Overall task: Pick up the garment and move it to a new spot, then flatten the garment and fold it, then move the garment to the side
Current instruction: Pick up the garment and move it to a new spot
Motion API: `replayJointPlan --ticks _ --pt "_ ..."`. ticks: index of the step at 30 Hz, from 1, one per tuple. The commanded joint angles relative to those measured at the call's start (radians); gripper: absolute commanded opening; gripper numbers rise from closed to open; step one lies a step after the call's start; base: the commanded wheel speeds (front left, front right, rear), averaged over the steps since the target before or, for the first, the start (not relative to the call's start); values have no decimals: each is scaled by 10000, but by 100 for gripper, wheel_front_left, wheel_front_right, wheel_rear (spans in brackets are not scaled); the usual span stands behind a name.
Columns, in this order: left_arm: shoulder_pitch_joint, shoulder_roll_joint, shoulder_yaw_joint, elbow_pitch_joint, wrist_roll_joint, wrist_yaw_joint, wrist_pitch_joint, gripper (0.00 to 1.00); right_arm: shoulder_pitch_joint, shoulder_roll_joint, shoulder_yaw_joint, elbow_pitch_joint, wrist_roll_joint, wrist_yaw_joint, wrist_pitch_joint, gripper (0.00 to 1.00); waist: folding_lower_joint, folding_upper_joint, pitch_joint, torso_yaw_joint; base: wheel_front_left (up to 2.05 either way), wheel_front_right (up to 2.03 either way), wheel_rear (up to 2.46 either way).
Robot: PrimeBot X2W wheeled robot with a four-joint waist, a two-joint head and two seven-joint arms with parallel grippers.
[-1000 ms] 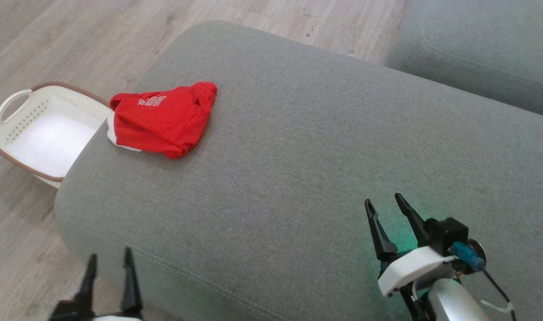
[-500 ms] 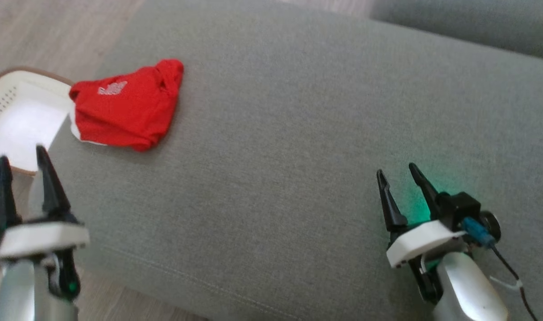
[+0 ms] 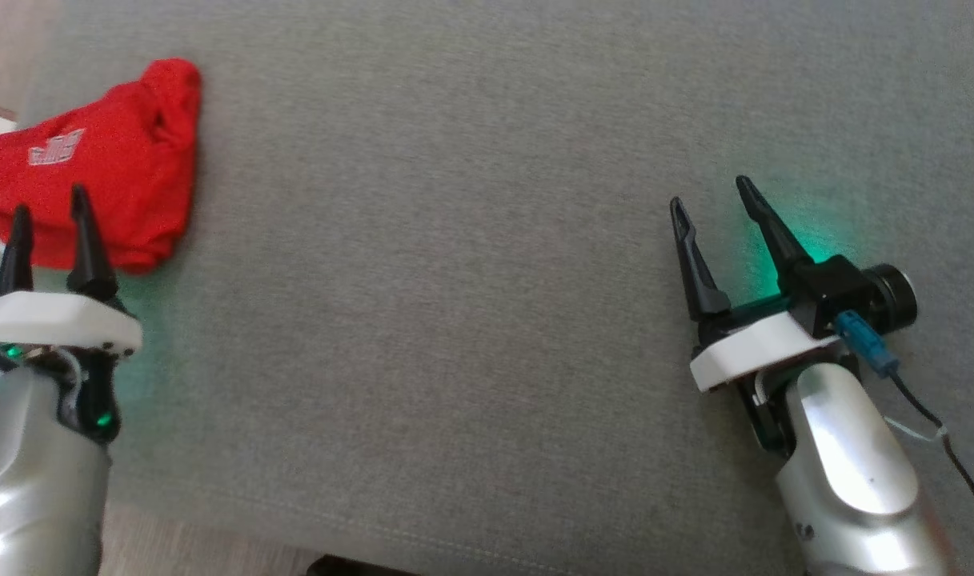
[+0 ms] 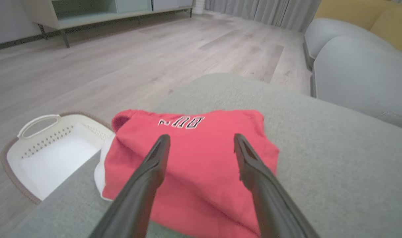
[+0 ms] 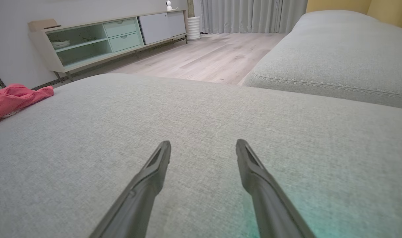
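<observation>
Two grippers are hovering over the grey cushion (image 3: 454, 304) with jaws spread wide and gripping nothing. You are seeing the left gripper (image 3: 48, 200) at the lower left of the head view, its fingers pointing at the red garment (image 3: 118, 152), which is lying bunched at the upper left, near the white basket (image 4: 52, 152). The right gripper (image 3: 709, 190) is sitting at the right, well apart from the garment.

Ahead of the left claw (image 4: 201, 137), the garment (image 4: 194, 172) is soft matt red cloth. The cushion (image 5: 201, 99) under the right claw (image 5: 203, 142) is coarse grey weave. Left of the left claw, the basket (image 4: 45, 142) is smooth white plastic; beyond it, the floor (image 4: 121, 66) is matt pale wood.
</observation>
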Motion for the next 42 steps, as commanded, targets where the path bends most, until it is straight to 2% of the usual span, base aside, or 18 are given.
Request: replayJointPlan --ticks 1,8,9,10,11,18,27,31,36,42 --pt "-438 749 233 366 -281 19 124 100 -157 15 190 -312 -95 33 -109 100 -2 0 336 -366 0 0 0" --pt "-934 856 -145 1767 -1120 18 468 99 -175 -69 34 -332 -130 33 -109 100 -2 0 464 -608 0 0 0" --pt "-985 859 -268 1879 -1226 18 525 53 -166 -71 16 -323 -129 33 -109 100 -2 0 464 -635 0 0 0" --pt "-1022 854 -362 1975 -1370 18 587 18 -153 -70 -11 -305 -122 33 -109 100 -2 0 460 -659 0 0 0" --pt "-1050 857 -459 2025 -1511 18 617 0 -143 -68 -32 -285 -106 33 -109 100 -2 0 443 -679 0 0 0" --pt "-1246 1169 -1239 1814 -2190 18 322 0 -81 -29 -142 -166 35 33 -109 100 -2 0 186 -791 0 0 0" --pt "-2187 2069 -2923 -44 -2385 18 -270 0 157 40 -349 -76 337 33 -109 100 -2 0 -628 -1012 0 0 0" --pt "-2680 2280 -3779 -1044 -2279 18 -366 0 305 57 -294 -42 573 33 -109 100 -2 0 -969 -1269 0 0 0" --pt "-3021 2077 -4645 -2143 -2250 18 -427 0 474 61 -123 -66 1058 33 -109 100 -2 0 -1380 -1813 0 0 0" --pt "-2958 881 -5863 -3187 -2268 18 -471 0 654 63 23 -88 1445 33 -109 100 -2 0 -1740 -2816 0 0 0"
